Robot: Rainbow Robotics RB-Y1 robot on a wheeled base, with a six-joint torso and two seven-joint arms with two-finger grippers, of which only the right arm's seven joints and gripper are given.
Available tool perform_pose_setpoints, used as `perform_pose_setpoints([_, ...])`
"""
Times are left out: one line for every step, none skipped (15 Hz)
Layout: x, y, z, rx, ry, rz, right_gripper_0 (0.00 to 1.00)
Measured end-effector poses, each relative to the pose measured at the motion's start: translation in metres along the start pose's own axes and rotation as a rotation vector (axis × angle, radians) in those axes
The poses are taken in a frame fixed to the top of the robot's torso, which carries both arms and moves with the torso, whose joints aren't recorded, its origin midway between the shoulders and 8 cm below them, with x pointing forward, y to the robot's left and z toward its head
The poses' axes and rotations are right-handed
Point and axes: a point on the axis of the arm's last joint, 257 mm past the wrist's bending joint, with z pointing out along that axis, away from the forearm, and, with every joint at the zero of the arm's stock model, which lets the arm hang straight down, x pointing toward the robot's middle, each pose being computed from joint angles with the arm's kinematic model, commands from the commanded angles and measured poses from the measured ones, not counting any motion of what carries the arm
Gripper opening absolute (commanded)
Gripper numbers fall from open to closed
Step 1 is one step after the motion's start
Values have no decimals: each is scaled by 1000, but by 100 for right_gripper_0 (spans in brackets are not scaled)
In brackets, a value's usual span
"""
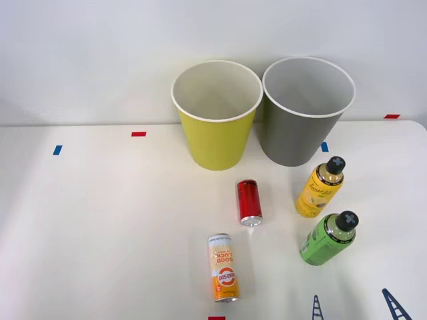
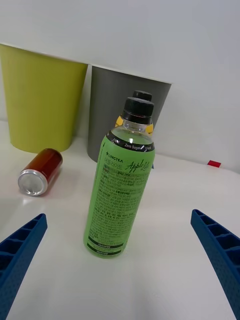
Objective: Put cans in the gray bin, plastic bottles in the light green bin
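Fingers [image 2: 20, 250] of our right gripper [image 2: 120, 260], blue and ribbed, stand spread wide with nothing between them; just ahead the green-labelled plastic bottle with a black cap [image 2: 120, 195] stands upright on the white table [image 1: 100, 220], the yellow-orange-labelled bottle [image 1: 319, 190] near it; the shiny red can [image 1: 249, 201] and the orange-and-white can [image 1: 223, 268] lie flat; behind stand the lime bin [image 1: 217, 137] and dark-gray bin [image 1: 297, 137], side by side.

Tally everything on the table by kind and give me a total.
Slim metal cans: 2, the plain red can and the orange-and-white "GOOD LUCK" can, both lying down.
Black-capped plastic bottles: 2, the yellow-labelled bottle and the green-labelled bottle, both standing.
Round white-rimmed bins: 2, the yellow-green bin and the dark-gray bin.
Total: 6
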Motion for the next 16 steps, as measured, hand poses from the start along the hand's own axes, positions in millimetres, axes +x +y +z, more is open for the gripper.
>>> perform_pose_setpoints([0,0,0,0,0,0,100])
perform_pose_setpoints([0,0,0,0,0,0,100])
perform_pose_setpoints([0,0,0,0,0,0,100])
perform_pose_setpoints([0,0,0,0,0,0,100])
perform_pose_setpoints([0,0,0,0,0,0,100])
perform_pose_setpoints([0,0,0,0,0,0,100])
perform_pose_setpoints([0,0,0,0,0,0,100])
perform_pose_setpoints([1,0,1,-2,1,0,100])
perform_pose_setpoints([11,3,0,-9,20,4,100])
perform_pose_setpoints([17,4,0,-9,25,14,100])
perform_pose_setpoints([20,0,2,11,26,39,100])
perform_pose_setpoints([21,-7,3,42,27,79,100])
perform_pose_setpoints([23,-12,3,67,29,119,100])
perform_pose_setpoints([24,-14,4,71,27,139,100])
perform_pose_setpoints([23,-15,7,61,19,136,100])
perform_pose_setpoints([22,-16,10,49,10,128,100])
